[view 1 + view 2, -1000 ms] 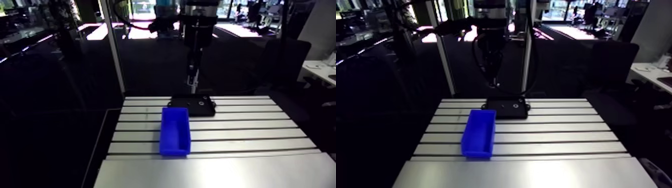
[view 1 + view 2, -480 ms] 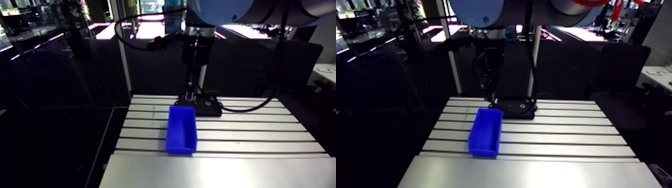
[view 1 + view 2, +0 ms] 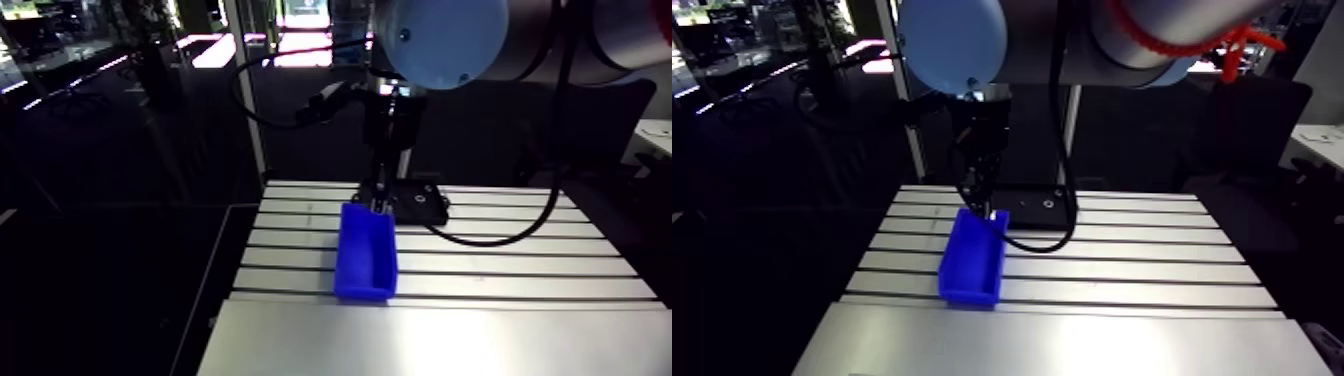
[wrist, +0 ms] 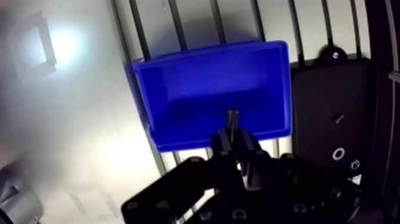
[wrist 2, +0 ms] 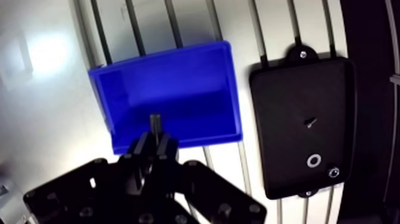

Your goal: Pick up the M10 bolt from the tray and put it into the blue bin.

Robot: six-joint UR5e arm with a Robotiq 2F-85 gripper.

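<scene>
The fingers (image 4: 222,143) of the gripper (image 4: 234,140) stand close together, clamped on the M10 bolt (image 4: 234,119). Its shank juts out ahead of the fingertips. The bolt hangs over the inside of the blue bin (image 4: 178,83), near the bin's end wall and clear of its floor.

Just beside the bin, with a narrow strip of table showing between them, lies the black tray (image 5: 297,107). It carries a pale ring (image 5: 313,161), a small screw head (image 5: 334,173) near one corner and a small dark piece (image 5: 309,121) near its middle. Both bin and tray rest on the slotted table (image 3: 500,270).

The arm view shows the wrist coming down over the bin's far end, with the tray just behind it. There the fingers are dark and the bolt cannot be made out. Only the wrist view shows the grip.
</scene>
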